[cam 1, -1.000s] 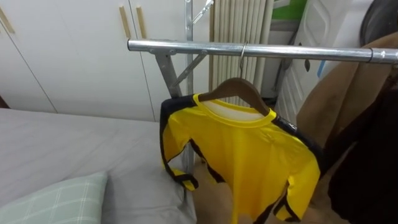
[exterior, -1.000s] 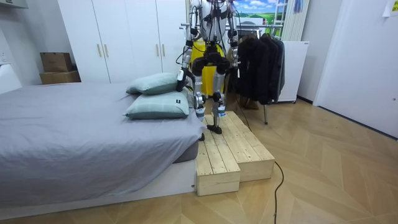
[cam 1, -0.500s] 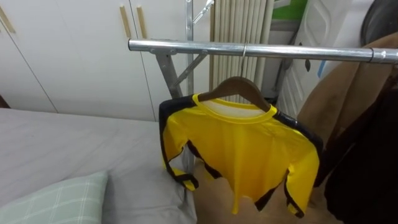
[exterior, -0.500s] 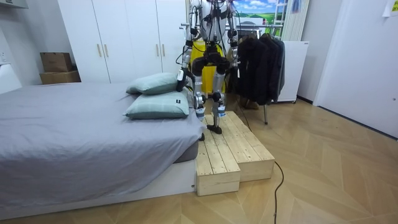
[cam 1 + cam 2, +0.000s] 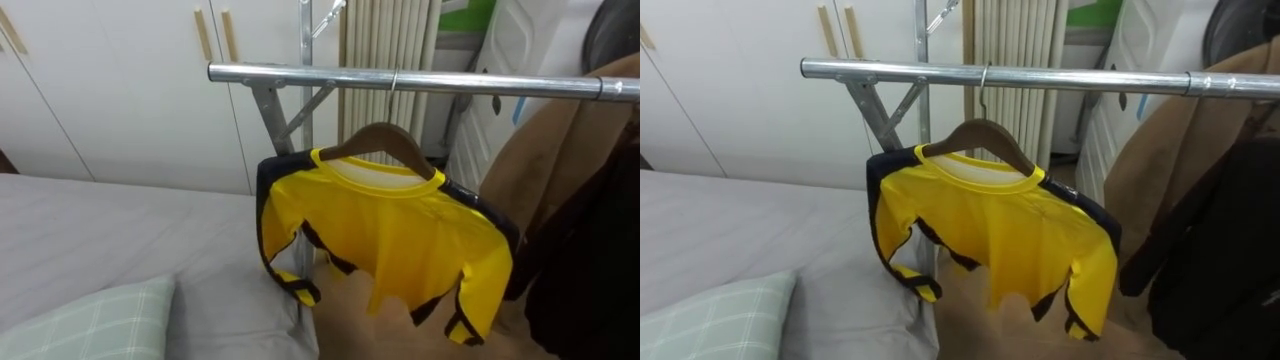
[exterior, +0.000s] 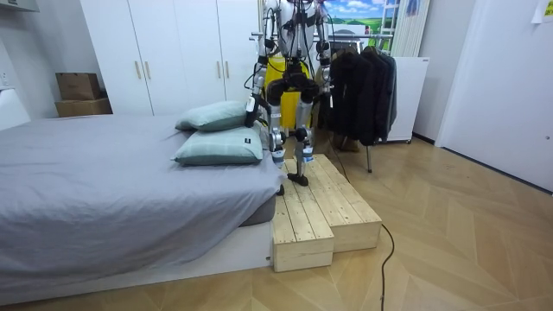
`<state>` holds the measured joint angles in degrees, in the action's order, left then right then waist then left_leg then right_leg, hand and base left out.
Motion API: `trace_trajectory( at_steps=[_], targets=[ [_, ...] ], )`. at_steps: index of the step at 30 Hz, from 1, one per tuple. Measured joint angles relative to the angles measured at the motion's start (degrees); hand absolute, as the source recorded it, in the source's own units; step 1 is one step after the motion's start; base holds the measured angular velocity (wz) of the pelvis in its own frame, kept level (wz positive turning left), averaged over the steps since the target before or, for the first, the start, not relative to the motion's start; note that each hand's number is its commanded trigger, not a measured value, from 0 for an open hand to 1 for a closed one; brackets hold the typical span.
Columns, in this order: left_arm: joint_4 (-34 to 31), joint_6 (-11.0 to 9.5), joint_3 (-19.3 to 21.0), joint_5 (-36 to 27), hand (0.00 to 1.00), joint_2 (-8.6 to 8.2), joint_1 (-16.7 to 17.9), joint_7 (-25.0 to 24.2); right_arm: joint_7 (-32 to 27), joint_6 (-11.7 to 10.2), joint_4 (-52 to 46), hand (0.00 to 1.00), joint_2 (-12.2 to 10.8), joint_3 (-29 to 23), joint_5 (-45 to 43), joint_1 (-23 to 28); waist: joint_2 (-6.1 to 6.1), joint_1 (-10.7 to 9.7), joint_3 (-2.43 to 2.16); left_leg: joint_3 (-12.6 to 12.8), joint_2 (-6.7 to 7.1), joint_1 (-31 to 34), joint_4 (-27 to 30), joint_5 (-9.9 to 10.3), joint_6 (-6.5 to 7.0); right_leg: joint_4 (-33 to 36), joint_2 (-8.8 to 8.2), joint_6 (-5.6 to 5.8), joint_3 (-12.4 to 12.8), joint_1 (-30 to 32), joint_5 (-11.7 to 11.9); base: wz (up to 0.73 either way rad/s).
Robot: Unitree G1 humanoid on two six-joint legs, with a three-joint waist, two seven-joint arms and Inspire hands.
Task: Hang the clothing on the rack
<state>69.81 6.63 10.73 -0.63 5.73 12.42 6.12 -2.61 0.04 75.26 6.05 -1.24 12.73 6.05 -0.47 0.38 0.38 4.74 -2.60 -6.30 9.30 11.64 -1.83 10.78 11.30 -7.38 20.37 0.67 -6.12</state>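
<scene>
**Yellow shirt up on the rail**

The yellow long-sleeved shirt with dark trim hangs on a curved wooden hanger from the silver metal rail, its sleeves drooping, beside the dark hanging coats. In the room view the left hand and right hand are too small to tell their grip.

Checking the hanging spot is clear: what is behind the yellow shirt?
Behind the yellow shirt stand the rack's upright post and a ribbed white panel. The shirt hides a stretch of the post and the panel's lower part.
</scene>
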Motion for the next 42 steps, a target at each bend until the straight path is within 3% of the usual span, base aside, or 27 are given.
trace_trajectory(
  at_steps=[16, 20, 22, 24, 26, 29, 32, 35, 36, 37, 39, 42],
  targets=[
    [0.0, 0.0, -0.5, 0.0, 0.0, -0.1, -0.2, 0.9, -0.2, 0.1, 0.2, 0.0, 0.0, 0.1, -0.1, -0.3, 0.26, 0.1, 0.12, -0.2, -0.04, -0.4, 0.0, 0.0, 0.0, 0.0, -0.2, -0.32, -1.5, -0.6, 0.1, 0.04],
    [0.0, 0.0, -1.4, 0.0, 0.0, -0.08, -0.2, 1.2, -0.1, 0.1, 0.1, 0.0, 0.0, 0.1, -0.3, -0.4, 0.29, 0.1, 0.42, -0.3, -0.11, -0.2, 0.0, 0.0, 0.0, 0.0, -0.21, -0.32, -1.9, -0.6, 0.0, 0.06],
    [0.1, -0.1, -1.9, 0.2, 0.0, -0.03, -0.3, 1.2, -0.1, 0.2, 0.1, 0.0, 0.0, 0.6, -1.3, -0.5, 0.35, 0.3, 0.34, -0.3, -0.15, 0.4, 0.3, 0.0, -0.01, 0.0, -0.25, -0.1, -2.2, -0.3, -0.2, 0.08],
    [0.6, -0.5, -2.0, 0.4, 0.0, 0.02, -0.2, 1.2, 0.0, 0.2, 0.1, 0.0, 0.1, 0.8, -3.8, -0.8, 0.63, 0.5, -0.12, -0.3, -0.19, 1.3, 0.6, 0.0, -0.01, 0.2, -0.39, -0.56, -3.3, 0.5, 0.1, 0.19],
    [1.0, -0.9, -2.0, 0.9, 0.0, 0.12, -0.4, 1.2, 0.3, 0.2, 0.1, 0.0, 0.3, 1.9, -5.5, -1.1, 0.39, 1.1, -0.11, -0.3, -0.2, 2.3, 1.6, 0.0, -0.01, 0.5, -0.6, -0.68, -4.3, 1.0, 0.2, 0.24],
    [0.6, -1.2, -2.0, 1.8, 0.0, 0.18, -0.4, 1.2, 0.3, 0.8, 0.0, 0.0, 0.6, 2.5, -6.8, -1.2, 0.32, 1.7, -0.08, -0.1, -0.22, 3.6, 2.5, 0.0, -0.08, 0.9, -1.27, -1.2, -7.6, 1.4, -0.3, 0.56],
    [0.6, -1.2, -2.0, 1.8, 0.0, 0.09, -0.5, 1.2, 0.3, 1.2, 0.2, 0.0, 0.8, 2.2, -8.3, -1.7, 0.4, 1.6, -0.06, 0.6, -0.59, 4.9, 3.2, -0.4, -0.77, 0.7, -2.27, -1.72, -12.4, 1.4, -0.8, 0.84],
    [0.6, -1.2, -1.9, 1.3, 0.0, 0.07, -0.4, 1.2, 0.1, 1.3, 0.3, 0.0, 1.4, 2.2, -10.1, -2.3, 0.51, 1.8, -0.06, 3.2, -1.6, 6.9, 5.4, -0.7, -1.19, 0.7, -3.46, -2.28, -17.2, 1.3, -1.6, 0.95],
    [0.6, -1.2, -1.8, 1.6, 0.0, 0.02, -0.4, 1.2, -0.1, 1.3, 0.2, 0.0, 1.4, 2.0, -10.5, -2.4, 0.35, 1.6, -0.06, 5.3, -2.1, 7.9, 7.0, -0.7, -1.17, 0.7, -4.04, -2.29, -19.8, 1.4, -2.1, 1.14],
    [0.6, -0.9, -1.8, 2.3, 0.0, -0.05, -0.5, 1.2, -0.4, 1.3, 0.2, 0.0, 1.4, 1.6, -11.0, -2.4, 0.26, 1.5, -0.07, 8.9, -3.02, 8.9, 9.1, -0.4, -0.89, 1.0, -4.7, -2.42, -22.6, 1.4, -2.8, 1.18],
    [0.4, -0.7, -1.5, 2.9, 0.0, -0.05, -0.5, 1.1, -0.5, 1.3, 0.2, 0.0, 1.7, 1.5, -12.5, -2.7, 0.31, 1.6, -0.04, 14.2, -4.8, 9.7, 12.7, 0.4, -0.36, 1.7, -5.31, -2.41, -26.0, 1.4, -3.9, 1.12],
    [-1.0, -0.5, -0.7, 3.1, 0.0, -0.06, 0.0, 0.4, 0.1, 1.4, 0.2, 0.0, 1.9, 1.5, -13.7, -3.2, 0.27, 1.5, -0.07, 17.5, -7.21, 9.6, 17.3, 2.0, -0.29, 2.1, -6.32, -2.29, -32.6, 0.8, -5.4, 1.21]
  ],
)
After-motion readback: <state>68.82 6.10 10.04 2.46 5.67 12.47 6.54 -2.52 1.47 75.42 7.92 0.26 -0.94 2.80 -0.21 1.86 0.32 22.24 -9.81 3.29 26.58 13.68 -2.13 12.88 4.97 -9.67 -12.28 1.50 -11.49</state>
